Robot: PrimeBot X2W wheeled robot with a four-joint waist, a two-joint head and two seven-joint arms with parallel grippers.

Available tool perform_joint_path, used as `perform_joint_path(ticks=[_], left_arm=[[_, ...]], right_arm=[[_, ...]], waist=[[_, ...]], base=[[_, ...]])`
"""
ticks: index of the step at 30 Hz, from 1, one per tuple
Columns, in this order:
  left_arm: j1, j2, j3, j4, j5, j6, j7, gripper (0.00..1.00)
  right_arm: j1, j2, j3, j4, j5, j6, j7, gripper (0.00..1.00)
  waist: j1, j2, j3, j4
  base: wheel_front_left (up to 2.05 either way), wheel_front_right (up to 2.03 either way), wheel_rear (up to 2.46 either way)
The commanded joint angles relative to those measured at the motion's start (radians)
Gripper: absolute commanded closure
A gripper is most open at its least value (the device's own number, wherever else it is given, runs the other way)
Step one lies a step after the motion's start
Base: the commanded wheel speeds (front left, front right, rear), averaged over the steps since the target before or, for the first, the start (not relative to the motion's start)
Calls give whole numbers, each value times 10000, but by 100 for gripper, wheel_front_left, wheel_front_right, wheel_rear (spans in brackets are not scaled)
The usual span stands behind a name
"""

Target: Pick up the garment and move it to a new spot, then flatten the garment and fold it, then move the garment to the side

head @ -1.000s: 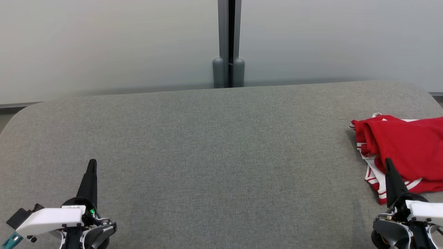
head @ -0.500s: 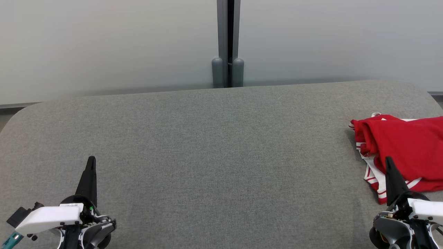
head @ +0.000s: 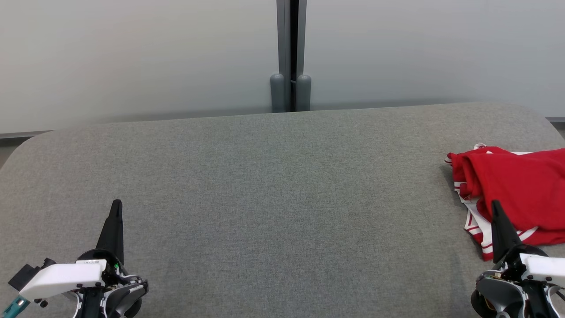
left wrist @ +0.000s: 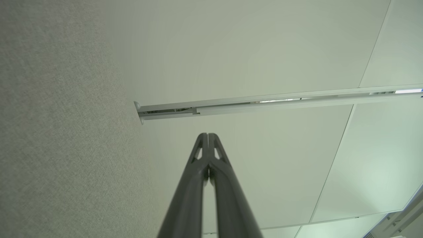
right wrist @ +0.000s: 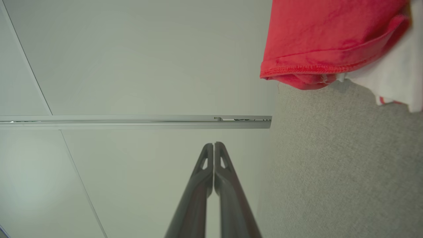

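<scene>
A red garment [head: 521, 190] with white-striped trim lies bunched at the right edge of the grey padded table [head: 273, 190], running out of the head view. Its red hem [right wrist: 317, 62] appears at the upper right of the right wrist view. My right gripper [head: 495, 206] is shut and empty, its tip over the garment's near edge in the head view; whether it touches the cloth I cannot tell. At the lower left my left gripper [head: 116, 205] is shut, holding nothing, above bare table far from the garment. Both fingertip pairs [left wrist: 208, 136] [right wrist: 214, 145] are pressed together.
A pale partition wall [head: 141, 57] with a grey vertical post [head: 291, 53] stands behind the table's far edge. The table's corners are rounded, and the wide stretch of grey fabric between the two grippers offers free room.
The left gripper has held its place. The right gripper and the garment hold their places.
</scene>
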Motion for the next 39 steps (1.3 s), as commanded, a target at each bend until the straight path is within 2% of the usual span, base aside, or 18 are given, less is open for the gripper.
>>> perform_joint_path(ticks=[1, 39], left_arm=[[-98, 20, 43, 13, -5, -38, 36, 100], [-98, 17, 46, 11, 0, -40, 41, 100]], right_arm=[[-94, -14, -18, 18, -31, 0, 36, 100], [-109, 60, -141, 26, -141, 0, 128, 100]], waist=[[0, -1, 0, 0], [0, -1, 0, 0]], base=[[0, 0, 0], [0, 0, 0]])
